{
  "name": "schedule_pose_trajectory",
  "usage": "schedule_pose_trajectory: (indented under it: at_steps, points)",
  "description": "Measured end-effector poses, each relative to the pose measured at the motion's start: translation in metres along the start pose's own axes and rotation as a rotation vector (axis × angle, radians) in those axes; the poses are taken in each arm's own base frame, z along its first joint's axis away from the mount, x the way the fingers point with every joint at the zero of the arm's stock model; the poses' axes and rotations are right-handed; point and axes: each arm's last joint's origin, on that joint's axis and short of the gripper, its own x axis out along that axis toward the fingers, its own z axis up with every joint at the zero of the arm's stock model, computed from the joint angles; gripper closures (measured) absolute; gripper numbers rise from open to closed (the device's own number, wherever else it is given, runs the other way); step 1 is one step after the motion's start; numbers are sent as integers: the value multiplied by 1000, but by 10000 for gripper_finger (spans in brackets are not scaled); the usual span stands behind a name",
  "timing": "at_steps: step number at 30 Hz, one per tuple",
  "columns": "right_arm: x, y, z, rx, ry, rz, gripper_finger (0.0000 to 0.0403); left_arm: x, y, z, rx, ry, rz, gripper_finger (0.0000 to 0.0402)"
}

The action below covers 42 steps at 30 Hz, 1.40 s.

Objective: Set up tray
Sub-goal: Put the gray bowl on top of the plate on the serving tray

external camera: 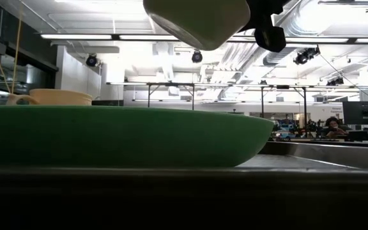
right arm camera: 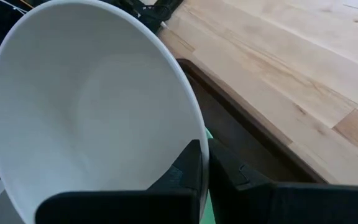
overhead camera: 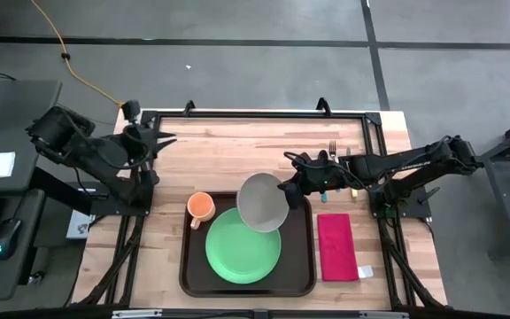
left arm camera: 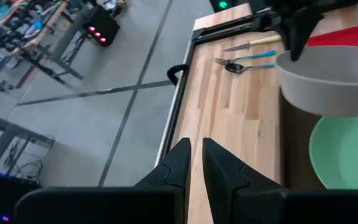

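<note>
The dark brown tray (overhead camera: 301,252) lies at the near middle of the table, with a green plate (overhead camera: 242,252) resting flat in it. An orange cup (overhead camera: 201,206) stands at the tray's far left corner. A pale grey bowl (overhead camera: 259,202) hangs tilted over the plate's far edge, with my right gripper (overhead camera: 288,184) shut on it. In the low view the bowl (external camera: 197,22) is well above the plate (external camera: 120,134). My left gripper (left arm camera: 195,146) is drawn back over the table's far left corner. Its fingers stand a narrow gap apart with nothing between them. My right gripper pinches the bowl's rim (right arm camera: 188,124) on the side toward the table's right, one finger inside the bowl and one outside. The fingers come from the table's right, slanting down. The bowl is lifted clear of the plate and tilted, its hollow facing the gripper.
A red napkin (overhead camera: 336,246) lies on the table right of the tray. A fork, spoon and knife (overhead camera: 333,149) lie at the far right, under my right arm. Bare wood stretches across the far middle of the table. A black frame (overhead camera: 255,113) edges the far side.
</note>
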Motion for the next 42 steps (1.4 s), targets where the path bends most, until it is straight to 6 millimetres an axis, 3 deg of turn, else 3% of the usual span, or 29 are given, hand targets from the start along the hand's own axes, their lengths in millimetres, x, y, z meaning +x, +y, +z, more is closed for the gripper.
schedule_pose_trajectory:
  at_steps: [19, 42]
  points:
    - [0, 2, 0, 44, 26, 44, 403, 23, -20, -84, -137, -111, -53, 332]
    - [-2, 27, -17, 122, 34, 171, 403, 47, -40, -149, -166, -144, -106, 332]
